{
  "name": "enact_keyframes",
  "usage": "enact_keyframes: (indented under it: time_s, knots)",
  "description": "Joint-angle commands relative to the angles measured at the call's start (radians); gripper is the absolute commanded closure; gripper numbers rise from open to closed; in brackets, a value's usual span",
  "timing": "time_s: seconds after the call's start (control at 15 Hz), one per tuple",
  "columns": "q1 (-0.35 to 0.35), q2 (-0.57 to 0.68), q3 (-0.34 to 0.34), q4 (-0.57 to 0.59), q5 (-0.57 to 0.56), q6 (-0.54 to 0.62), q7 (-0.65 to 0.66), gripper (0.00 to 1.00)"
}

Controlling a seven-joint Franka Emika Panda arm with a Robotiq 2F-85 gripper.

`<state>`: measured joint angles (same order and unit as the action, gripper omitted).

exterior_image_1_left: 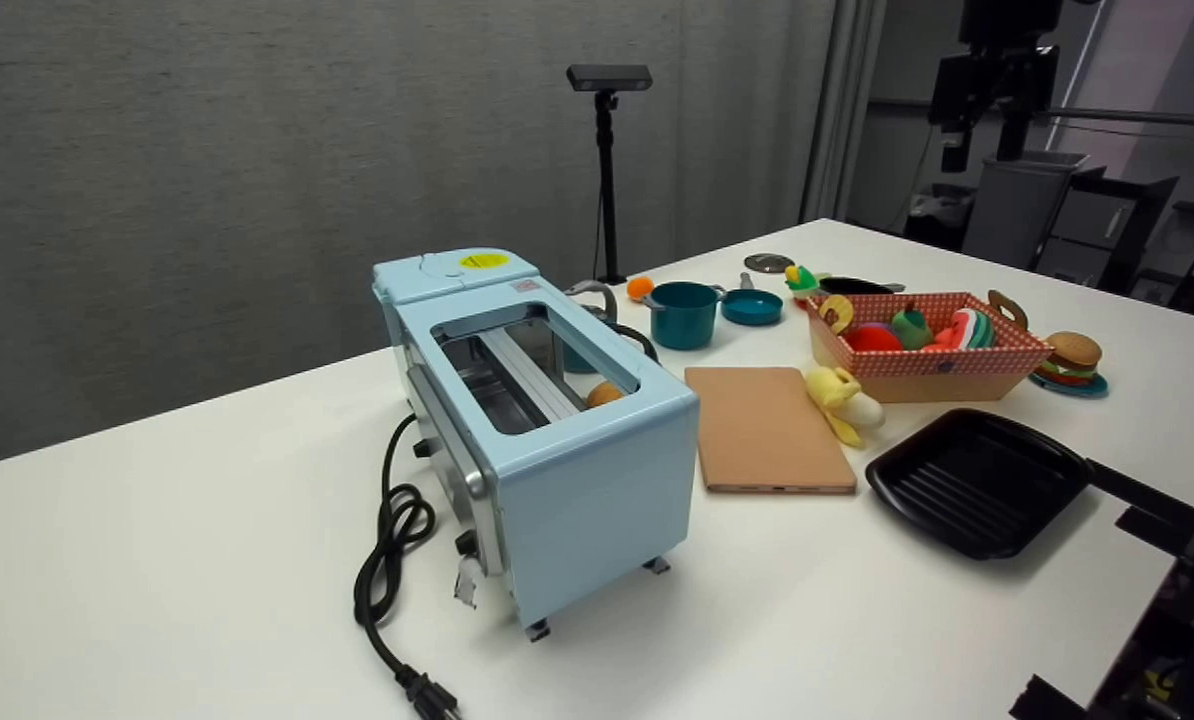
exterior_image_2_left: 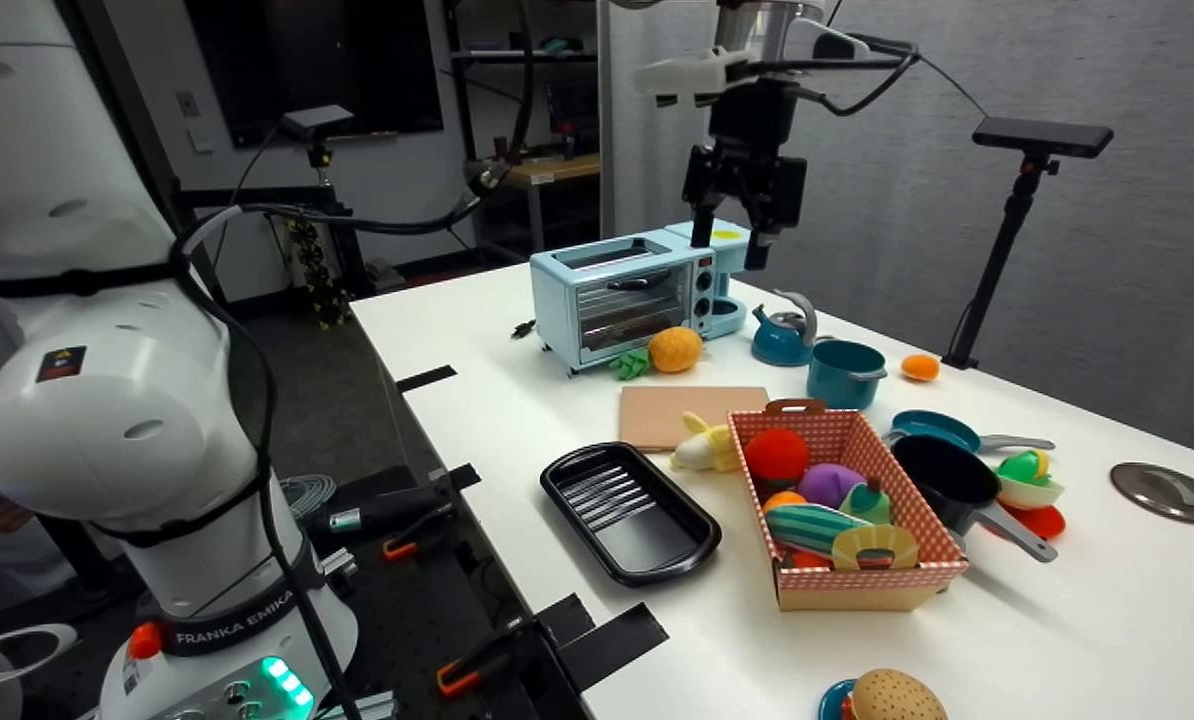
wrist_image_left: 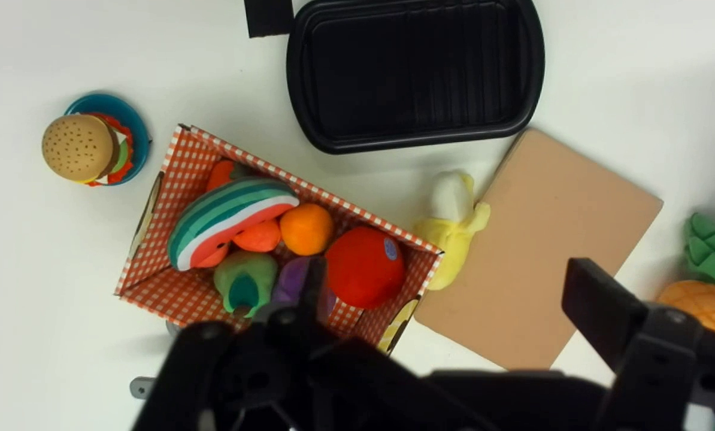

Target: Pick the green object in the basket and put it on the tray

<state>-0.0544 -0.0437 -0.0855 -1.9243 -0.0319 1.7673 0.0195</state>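
While the jaws stand apart with nothing between them, high above the counter [exterior_image_2_left: 1087, 640], locate the green piece [wrist_image_left: 247, 278] inside the basket [exterior_image_2_left: 847, 597], beside the melon [wrist_image_left: 229, 218] and the purple piece [wrist_image_left: 288, 280]. The tray [wrist_image_left: 357, 78] lies near the basket, not touching it.

Caution: in the wrist view, one jaw overlaps the purple piece and the other overlaps the board [wrist_image_left: 540, 248] outside the basket. If you descend without recentring, a jaw could strike the basket's rim and tip or drag it. Close packing may cause you to catch the melon or purple piece as well; the melon's green stripes may also mislead you. If you carry too low, the basket's wall could knock the green piece loose before you reach the tray.
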Motion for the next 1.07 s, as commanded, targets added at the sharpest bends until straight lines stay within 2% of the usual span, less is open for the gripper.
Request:
enact_keyframes:
  time_s: [0.0,0.53,1.0]
  knots:
    - [-0.022,0.074,-0.012,0.064,-0.002,0.043,-0.031,0.0]
    - [-0.049,0.206,-0.024,0.145,0.01,0.096,-0.075,0.0]
    - [-0.081,0.322,-0.032,0.226,0.036,0.089,-0.084,0.0]
